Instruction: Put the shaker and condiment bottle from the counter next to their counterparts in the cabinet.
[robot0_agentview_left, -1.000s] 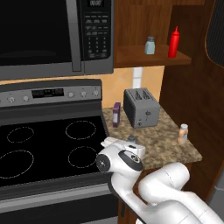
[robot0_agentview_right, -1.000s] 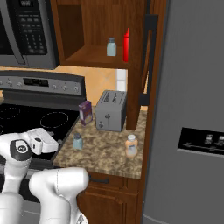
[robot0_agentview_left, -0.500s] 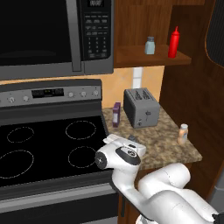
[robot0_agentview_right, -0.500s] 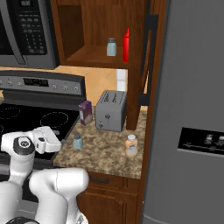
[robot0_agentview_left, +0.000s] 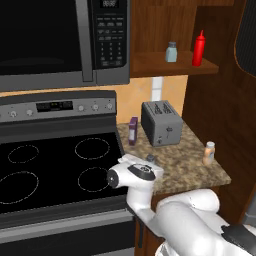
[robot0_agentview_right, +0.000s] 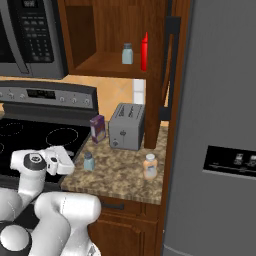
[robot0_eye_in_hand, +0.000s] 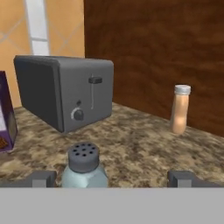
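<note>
Speckled granite counter (robot0_eye_in_hand: 144, 148), brushed-metal toaster (robot0_eye_in_hand: 65, 89), translucent plastic shaker (robot0_eye_in_hand: 84, 168), dark polished wood cabinet (robot0_agentview_left: 165, 62).

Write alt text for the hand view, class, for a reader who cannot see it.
A small pale shaker with a grey perforated cap stands on the speckled granite counter between the tips of the open gripper, nearer the left one. Behind it sits a grey toaster, with a slim tan condiment bottle to the right before a dark wooden wall, and a purple box at the left edge.
</note>
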